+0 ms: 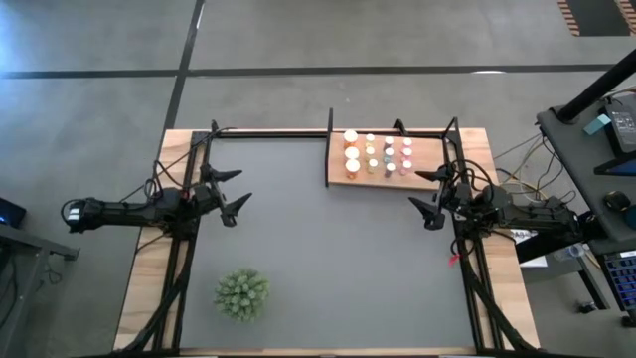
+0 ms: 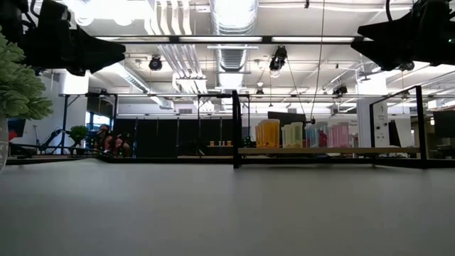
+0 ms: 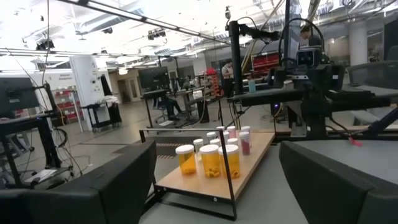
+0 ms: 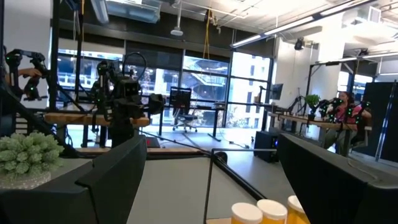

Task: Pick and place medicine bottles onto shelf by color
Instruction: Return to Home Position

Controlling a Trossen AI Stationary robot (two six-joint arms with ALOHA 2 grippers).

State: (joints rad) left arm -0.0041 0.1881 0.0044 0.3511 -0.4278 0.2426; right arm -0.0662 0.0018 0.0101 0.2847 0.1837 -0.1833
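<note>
At the far right of the counter [image 1: 139, 298], seen from above, the medicine bottles [image 1: 379, 155] stand in rows on the shelf [image 1: 427, 151]. The left jaws and right jaws hang spread wide, holding nothing, at either side. In the low view, the bottles stand grouped by color.

Nothing legible at this moment, in any view. Right of centre in the low view, a tall white rectangular placard [image 2: 377, 114] carries dark marks too small to read. In the upper left of the left wrist view, a white upright cabinet [image 3: 87, 78] shows faint marks, also unreadable. The white-capped medicine bottles [image 3: 211, 160] on the light-wood shelf [image 3: 255, 158] offer no readable label.
</note>
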